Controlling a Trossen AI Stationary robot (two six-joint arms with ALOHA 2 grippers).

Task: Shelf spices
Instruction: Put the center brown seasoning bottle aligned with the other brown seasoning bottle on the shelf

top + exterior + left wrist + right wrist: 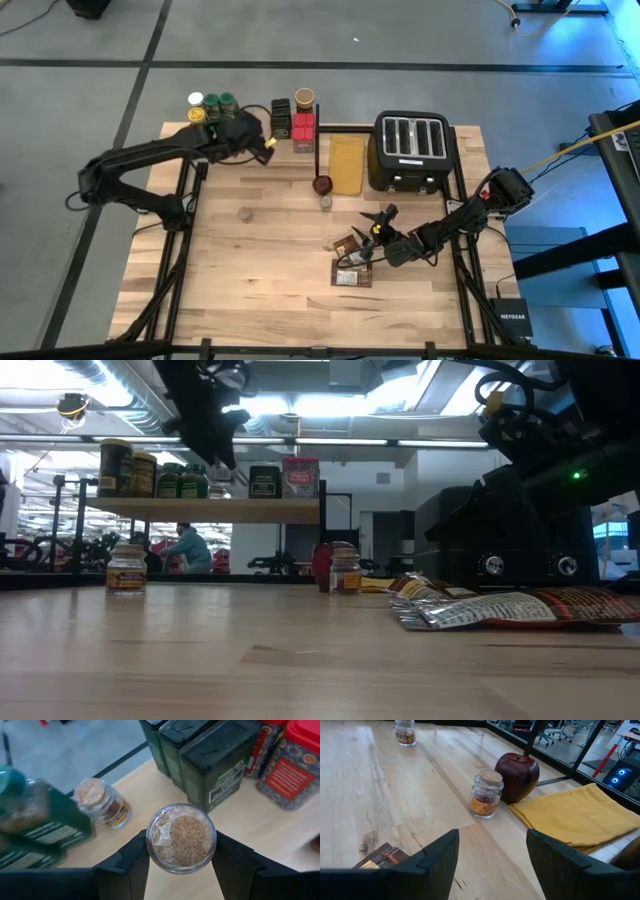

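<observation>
My left gripper (262, 150) is over the shelf (222, 510) at the table's far left, shut on a small glass spice jar with a cork lid (181, 837). On the shelf stand green-labelled jars (212, 101), dark tins (215, 765), red-lidded tins (290, 765) and a small cork-lidded jar (102, 802). My right gripper (378, 232) is open and low over the table, just beyond two flat brown packets (351, 262). Two more jars (326, 201) (245, 214) stand on the tabletop. My left gripper pinches the jar's glass wall (152, 845) just under the cork lid, one finger (131, 865) on each of two opposite sides. The cork top faces the wrist camera. The jar is lifted clear, above the shelf plank (250, 820).
A black toaster (413, 150) stands at the far right, with a yellow cloth (347, 163) to its left. A dark red apple-like object (519, 770) sits by the cloth next to a jar (486, 795). A person shows in the room behind (188, 548).
</observation>
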